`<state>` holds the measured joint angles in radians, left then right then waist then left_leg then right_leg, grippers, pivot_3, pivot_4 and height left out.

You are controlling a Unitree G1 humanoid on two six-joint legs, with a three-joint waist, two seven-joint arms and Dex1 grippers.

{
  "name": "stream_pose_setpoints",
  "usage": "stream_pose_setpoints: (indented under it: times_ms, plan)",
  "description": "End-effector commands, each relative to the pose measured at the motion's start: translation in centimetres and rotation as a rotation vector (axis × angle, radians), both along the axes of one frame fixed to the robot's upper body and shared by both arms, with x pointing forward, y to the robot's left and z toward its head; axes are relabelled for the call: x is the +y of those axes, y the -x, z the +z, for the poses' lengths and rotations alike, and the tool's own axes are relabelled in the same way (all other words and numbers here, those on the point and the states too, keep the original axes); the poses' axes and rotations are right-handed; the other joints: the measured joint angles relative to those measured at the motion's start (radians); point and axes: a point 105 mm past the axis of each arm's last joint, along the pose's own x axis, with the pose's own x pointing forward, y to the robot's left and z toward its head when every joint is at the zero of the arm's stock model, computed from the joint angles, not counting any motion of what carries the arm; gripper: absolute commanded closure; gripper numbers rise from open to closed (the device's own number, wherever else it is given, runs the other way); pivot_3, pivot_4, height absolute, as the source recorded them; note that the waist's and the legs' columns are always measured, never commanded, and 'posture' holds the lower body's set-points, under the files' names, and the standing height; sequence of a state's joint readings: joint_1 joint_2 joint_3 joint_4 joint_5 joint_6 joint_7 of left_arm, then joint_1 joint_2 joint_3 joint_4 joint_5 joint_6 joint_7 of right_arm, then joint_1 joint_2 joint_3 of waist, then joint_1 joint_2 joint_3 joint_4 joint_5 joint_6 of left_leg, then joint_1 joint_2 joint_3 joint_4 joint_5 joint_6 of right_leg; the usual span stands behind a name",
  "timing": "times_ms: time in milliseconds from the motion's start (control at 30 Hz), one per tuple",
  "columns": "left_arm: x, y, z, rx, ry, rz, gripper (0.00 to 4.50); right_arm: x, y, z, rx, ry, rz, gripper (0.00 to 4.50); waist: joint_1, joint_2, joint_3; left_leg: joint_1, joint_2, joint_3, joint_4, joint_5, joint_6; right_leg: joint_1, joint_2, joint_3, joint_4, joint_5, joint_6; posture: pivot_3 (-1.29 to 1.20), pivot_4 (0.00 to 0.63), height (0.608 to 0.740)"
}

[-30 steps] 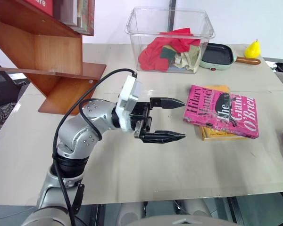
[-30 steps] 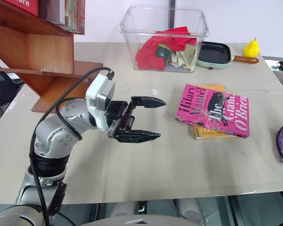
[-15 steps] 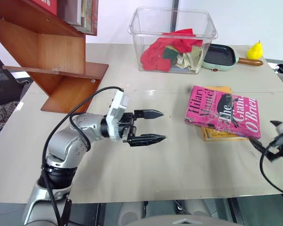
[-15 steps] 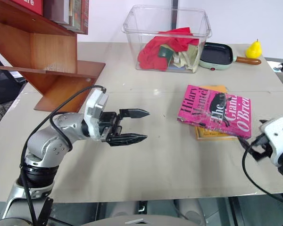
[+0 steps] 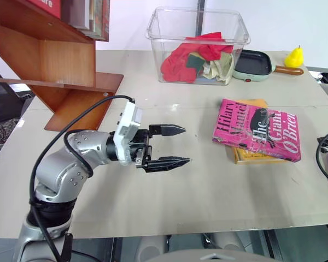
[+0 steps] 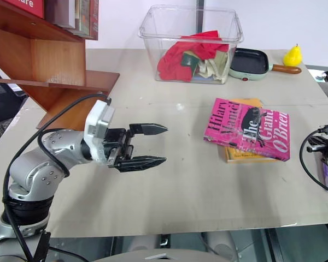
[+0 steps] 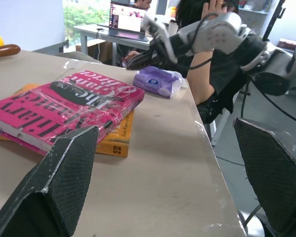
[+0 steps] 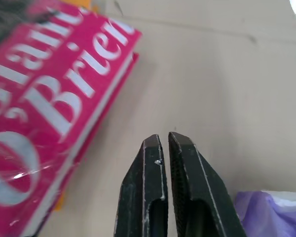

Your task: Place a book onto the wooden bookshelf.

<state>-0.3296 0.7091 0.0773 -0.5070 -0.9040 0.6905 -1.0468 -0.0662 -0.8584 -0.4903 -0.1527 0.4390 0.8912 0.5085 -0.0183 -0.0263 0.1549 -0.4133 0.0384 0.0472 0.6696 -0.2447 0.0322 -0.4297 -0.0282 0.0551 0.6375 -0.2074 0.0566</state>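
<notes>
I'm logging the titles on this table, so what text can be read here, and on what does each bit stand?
"Hilary Mantel" and "The Giant, O'Brien": on the cover of the pink book.
The yellow-orange book under it: small print along its edge, too small to read.
The red book on the wooden bookshelf: white letters cut off by the frame, not readable.

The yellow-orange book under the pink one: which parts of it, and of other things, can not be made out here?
- Yellow-orange book: cover lettering hidden by the pink book lying on it, both eye views.
- Wooden bookshelf: top cut off by the picture edge; its books' titles unreadable.
- Purple packet: label too small, left wrist view.
</notes>
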Motion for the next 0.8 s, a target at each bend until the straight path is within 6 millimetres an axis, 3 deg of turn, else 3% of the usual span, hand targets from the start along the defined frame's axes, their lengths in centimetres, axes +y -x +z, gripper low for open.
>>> stream_pose_setpoints:
  times_ms: [33,300,633,733,800]
  plan:
    - [-0.5,1.9,0.9,-0.044,0.005,-0.009,0.0,0.8,-1.3,0.4,-0.004,0.032,0.07,4.48,0.001,0.0,0.0,0.0,0.0,0.0,0.0,0.0,0.0,0.0,0.0,0.0,0.0,0.0,0.0,0.0,0.15,0.74]
    - [-1.0,4.5,0.2,-0.03,0.011,0.047,0.0,4.6,-3.3,-0.4,0.01,0.0,0.207,4.48,0.004,0.0,0.0,0.0,0.0,0.0,0.0,0.0,0.0,0.0,-0.001,0.0,0.0,0.0,0.0,0.0,0.15,0.74]
    - [1.1,2.4,-1.1,0.024,-0.012,0.126,0.0,7.6,-4.6,-0.5,-0.006,-0.02,0.267,4.48,0.004,0.0,0.0,0.0,0.0,0.0,0.001,0.0,0.0,0.0,0.0,0.0,0.0,0.0,0.0,0.0,0.15,0.74]
    - [1.6,1.9,-1.6,0.04,-0.037,0.132,0.0,7.6,-4.6,-0.6,-0.011,-0.017,0.257,4.48,0.005,0.0,0.0,0.0,0.0,0.0,0.001,0.0,0.0,0.0,0.0,0.0,0.0,0.0,0.0,0.0,0.15,0.74]
    - [1.8,1.0,-2.5,0.073,-0.069,0.186,0.0,6.7,-4.6,-0.2,-0.068,0.043,0.225,4.48,0.006,0.0,0.0,-0.001,0.0,0.0,0.001,0.0,0.0,-0.001,0.0,0.0,0.0,0.0,0.0,0.0,0.15,0.74]
